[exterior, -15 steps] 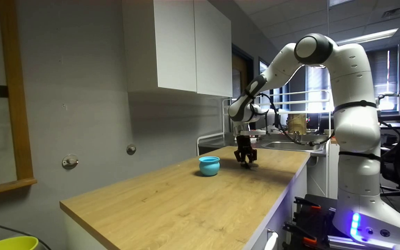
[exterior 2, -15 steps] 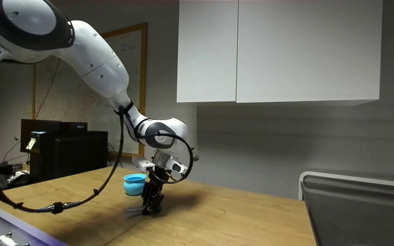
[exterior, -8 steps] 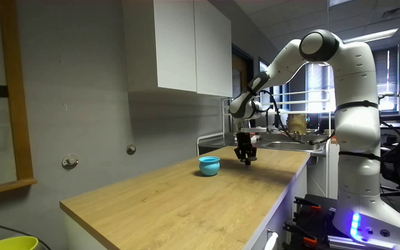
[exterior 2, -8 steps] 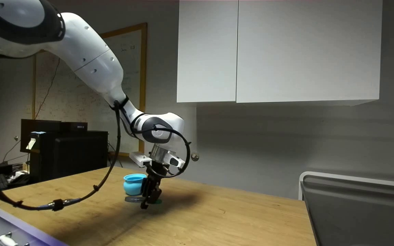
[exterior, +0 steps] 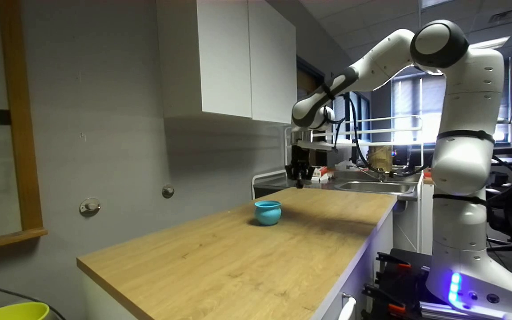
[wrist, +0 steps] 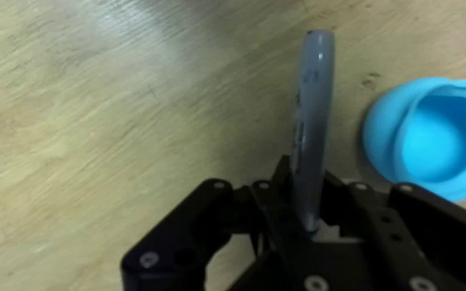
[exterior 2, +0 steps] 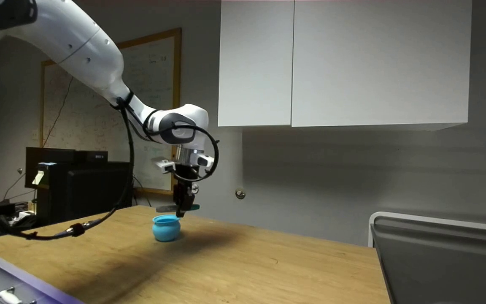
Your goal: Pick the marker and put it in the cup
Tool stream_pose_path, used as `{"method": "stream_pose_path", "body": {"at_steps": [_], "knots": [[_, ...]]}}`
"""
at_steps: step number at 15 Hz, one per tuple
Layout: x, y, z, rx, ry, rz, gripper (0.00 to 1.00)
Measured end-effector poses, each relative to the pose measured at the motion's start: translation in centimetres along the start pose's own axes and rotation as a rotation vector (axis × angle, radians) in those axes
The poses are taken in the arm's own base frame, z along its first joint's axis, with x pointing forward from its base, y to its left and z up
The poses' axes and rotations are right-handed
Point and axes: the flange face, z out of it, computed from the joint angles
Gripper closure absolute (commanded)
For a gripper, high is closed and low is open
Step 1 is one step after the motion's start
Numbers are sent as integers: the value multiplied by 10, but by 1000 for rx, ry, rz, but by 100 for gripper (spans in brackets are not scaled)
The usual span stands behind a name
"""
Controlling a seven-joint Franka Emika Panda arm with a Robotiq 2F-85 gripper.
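Note:
The marker (wrist: 314,101) has a grey barrel and a green end. My gripper (wrist: 306,169) is shut on it, with the barrel sticking out between the fingertips in the wrist view. In an exterior view the marker (exterior 2: 166,208) lies roughly level across the gripper (exterior 2: 180,213), green end on the far side. The squat teal-blue cup (exterior 2: 166,231) stands upright on the counter. In that view the marker and fingertips are above the cup's rim. In the wrist view the cup (wrist: 382,133) is right of the marker, its inside visible. The gripper (exterior: 299,183) is behind and above the cup (exterior: 268,214) in an exterior view.
The wooden counter (exterior: 238,258) carries the cup. White wall cupboards (exterior: 225,58) hang above its back side. A sink (exterior: 374,186) and a white rack lie beyond its far end. A dark monitor (exterior 2: 95,190) stands past the counter in an exterior view.
My gripper has risen from the counter with the marker in it and moved towards the cup. The marker left the counter top. The cup has not moved.

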Motion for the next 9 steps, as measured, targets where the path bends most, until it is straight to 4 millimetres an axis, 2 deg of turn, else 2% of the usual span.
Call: {"method": "stream_pose_path", "body": {"at_steps": [3,5,9], "knots": [[-11,-38,-46,47,151,-14,96],[-18,-60,-70,73,262,-14,96],[-24,-95,-90,113,445,-5,96]]}}
